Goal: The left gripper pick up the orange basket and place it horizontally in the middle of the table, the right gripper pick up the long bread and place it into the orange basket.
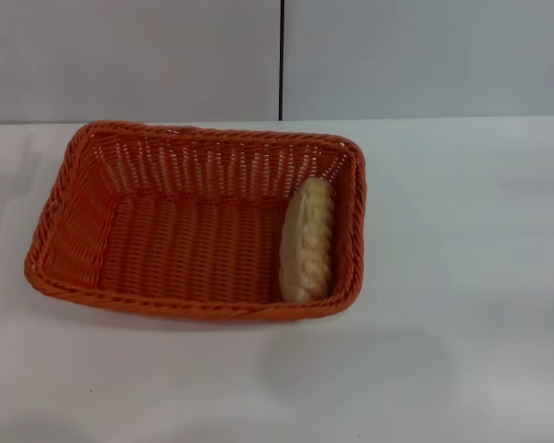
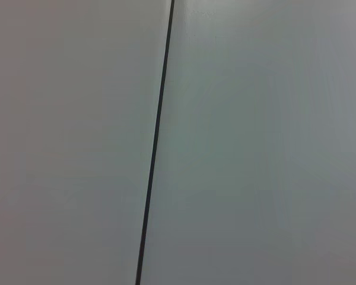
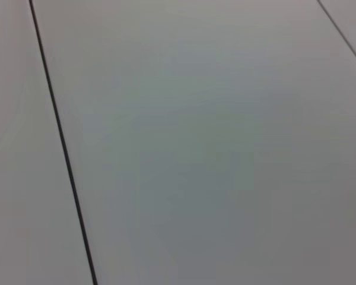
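Already you have the orange basket [image 1: 166, 240] lying lengthwise across the middle of the desk [image 1: 462, 277], and the long bread [image 1: 307, 240] sits inside it, leaning against the wall at the robot's right end. Both steps look done to me. Neither the left gripper nor the right gripper shows in any view, so you cannot tell how their jaws stand; both wrist cameras face only grey panels. Nothing more seems called for beyond keeping the arms parked
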`<state>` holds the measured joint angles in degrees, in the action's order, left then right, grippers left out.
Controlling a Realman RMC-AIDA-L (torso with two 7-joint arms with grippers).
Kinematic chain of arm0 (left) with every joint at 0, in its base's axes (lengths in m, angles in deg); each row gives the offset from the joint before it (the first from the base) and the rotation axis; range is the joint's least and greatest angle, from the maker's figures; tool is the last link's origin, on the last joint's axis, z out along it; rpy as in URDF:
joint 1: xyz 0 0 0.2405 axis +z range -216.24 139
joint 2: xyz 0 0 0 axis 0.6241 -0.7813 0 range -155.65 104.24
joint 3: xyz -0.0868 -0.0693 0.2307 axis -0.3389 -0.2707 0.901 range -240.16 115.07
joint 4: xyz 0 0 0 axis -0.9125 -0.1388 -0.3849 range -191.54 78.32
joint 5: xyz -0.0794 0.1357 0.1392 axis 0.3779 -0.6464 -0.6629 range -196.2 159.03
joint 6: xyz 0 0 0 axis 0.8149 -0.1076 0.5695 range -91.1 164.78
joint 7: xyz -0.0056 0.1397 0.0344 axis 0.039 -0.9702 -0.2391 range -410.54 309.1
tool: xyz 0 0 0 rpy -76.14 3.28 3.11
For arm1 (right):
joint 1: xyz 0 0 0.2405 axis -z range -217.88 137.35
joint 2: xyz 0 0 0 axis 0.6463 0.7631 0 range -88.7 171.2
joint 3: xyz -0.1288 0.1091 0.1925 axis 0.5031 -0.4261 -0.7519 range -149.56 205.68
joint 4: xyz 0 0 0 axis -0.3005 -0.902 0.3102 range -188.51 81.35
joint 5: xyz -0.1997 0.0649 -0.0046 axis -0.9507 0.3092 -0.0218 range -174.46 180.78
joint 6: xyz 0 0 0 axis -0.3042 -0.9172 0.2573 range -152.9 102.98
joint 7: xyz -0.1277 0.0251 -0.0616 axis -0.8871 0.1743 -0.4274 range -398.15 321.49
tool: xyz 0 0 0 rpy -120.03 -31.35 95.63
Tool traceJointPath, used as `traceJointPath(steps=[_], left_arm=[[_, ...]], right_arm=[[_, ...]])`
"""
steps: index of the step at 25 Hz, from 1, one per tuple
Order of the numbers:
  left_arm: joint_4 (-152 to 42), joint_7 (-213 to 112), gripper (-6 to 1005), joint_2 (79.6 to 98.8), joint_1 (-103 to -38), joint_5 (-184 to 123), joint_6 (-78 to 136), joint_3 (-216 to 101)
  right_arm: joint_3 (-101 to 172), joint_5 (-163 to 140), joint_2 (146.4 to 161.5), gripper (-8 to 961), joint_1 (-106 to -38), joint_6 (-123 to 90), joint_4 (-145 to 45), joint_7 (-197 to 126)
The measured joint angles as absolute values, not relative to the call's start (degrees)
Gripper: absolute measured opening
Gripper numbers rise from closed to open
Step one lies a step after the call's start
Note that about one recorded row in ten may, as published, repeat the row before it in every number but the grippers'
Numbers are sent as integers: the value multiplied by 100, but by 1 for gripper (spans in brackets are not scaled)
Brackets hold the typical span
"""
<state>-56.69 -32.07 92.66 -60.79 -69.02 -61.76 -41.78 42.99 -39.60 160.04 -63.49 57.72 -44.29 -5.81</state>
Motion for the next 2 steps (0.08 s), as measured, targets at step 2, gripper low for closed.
traceJointPath(steps=[2], left_arm=[[-5641,-3250,766,9264,-6104,-6903,-6118,-4197]], right_arm=[[4295,-3919,16002,536,-6360,5757,-4430,-584]])
